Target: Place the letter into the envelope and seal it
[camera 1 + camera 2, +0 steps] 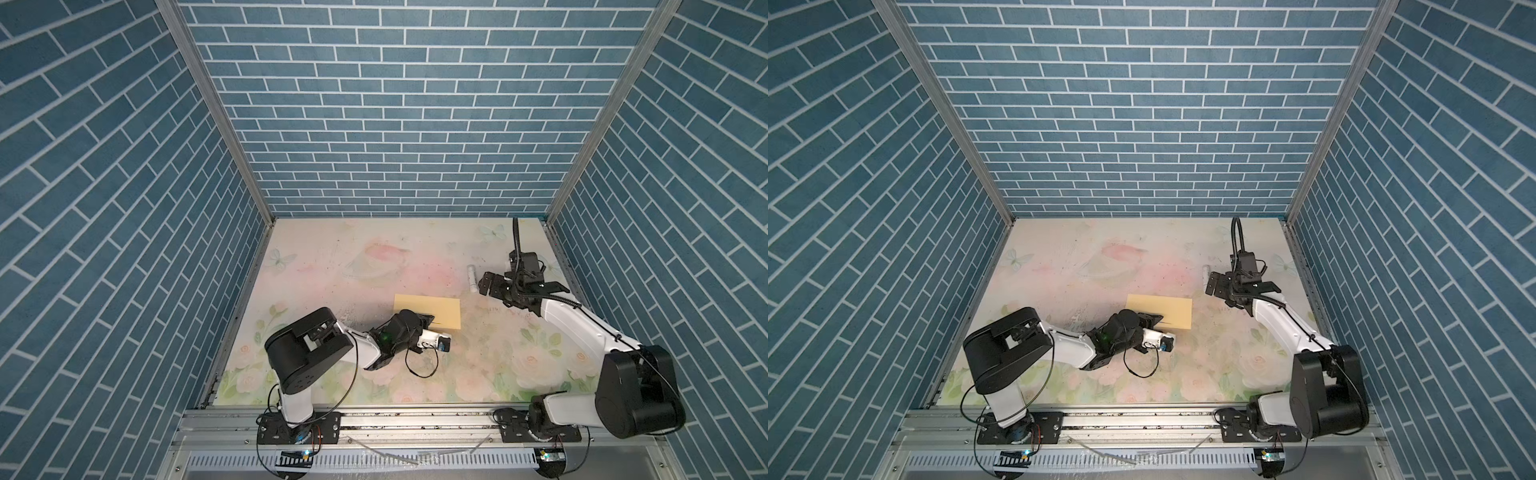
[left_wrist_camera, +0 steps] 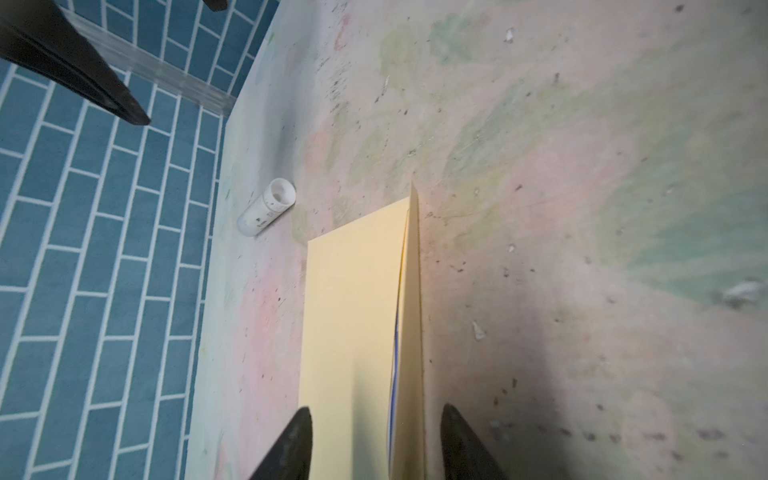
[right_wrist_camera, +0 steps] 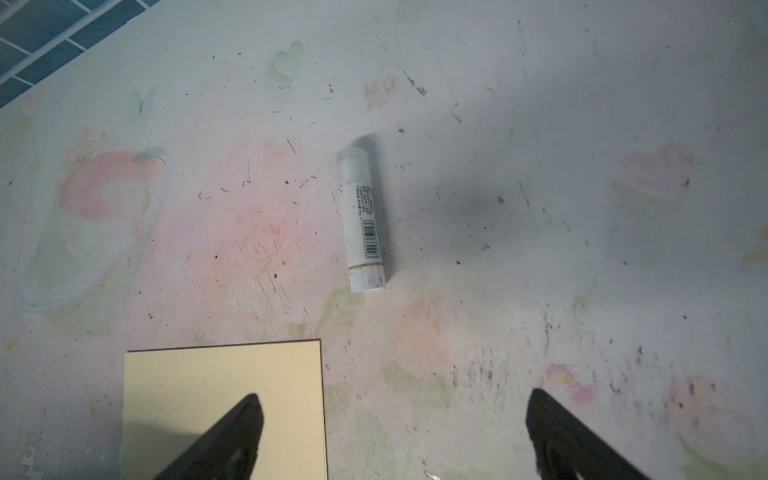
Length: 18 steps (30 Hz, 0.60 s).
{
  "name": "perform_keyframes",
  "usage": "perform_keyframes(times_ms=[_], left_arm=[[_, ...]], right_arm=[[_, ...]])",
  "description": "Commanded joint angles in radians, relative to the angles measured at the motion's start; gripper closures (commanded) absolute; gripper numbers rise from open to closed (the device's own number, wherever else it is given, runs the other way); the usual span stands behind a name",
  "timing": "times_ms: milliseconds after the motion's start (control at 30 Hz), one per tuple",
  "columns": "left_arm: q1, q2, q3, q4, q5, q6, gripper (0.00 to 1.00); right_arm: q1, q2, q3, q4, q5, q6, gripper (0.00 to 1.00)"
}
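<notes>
Your envelope [image 1: 440, 309] lies flat near the middle of the desk [image 1: 332, 257], long side running left to right in both top views [image 1: 1171, 307]. The letter [image 2: 393, 374] sits inside it. From the left wrist camera you can see only a thin white-and-blue edge of it, in the gap under the flap [image 2: 413, 311], which stands raised along one long side.

Your left pincer [image 1: 428, 320] is low over the envelope's near left end. Its jaws are released and apart, and in the left wrist view [image 2: 378, 432] one fingertip [image 2: 305, 432] lies over the envelope's face and the other is just beyond the raised flap. Neither one pinches the paper.

Your right pincer [image 1: 521, 286] hangs above the right rear part of the desk, well apart from the envelope, with its jaws spread wide and nothing between them [image 3: 395, 419]. A white glue stick [image 3: 361, 220] lies on its side on the desk ahead of those fingertips, capped, with its barcode label facing up. In both top views it rests just left of the right pincer [image 1: 1205, 274], beyond the envelope's right end and not touching it.
</notes>
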Motion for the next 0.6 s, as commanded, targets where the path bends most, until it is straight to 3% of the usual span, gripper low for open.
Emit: perform_keyframes(times_ms=[0, 267, 567], left_arm=[[-0.006, -0.106, -0.015, 0.077, -0.014, -0.15, 0.32], [-0.009, -0.357, -0.012, -0.089, -0.085, -0.508, 0.01], [0.014, -0.512, 0.066, -0.413, -0.176, -0.876, 0.0]], right_arm=[[-0.003, 0.087, 0.126, -0.094, -0.007, -0.091, 0.08], [0.0, 0.326, 0.359, -0.185, 0.009, -0.139, 0.15], [0.014, 0.565, 0.594, -0.272, 0.055, -0.161, 0.23]])
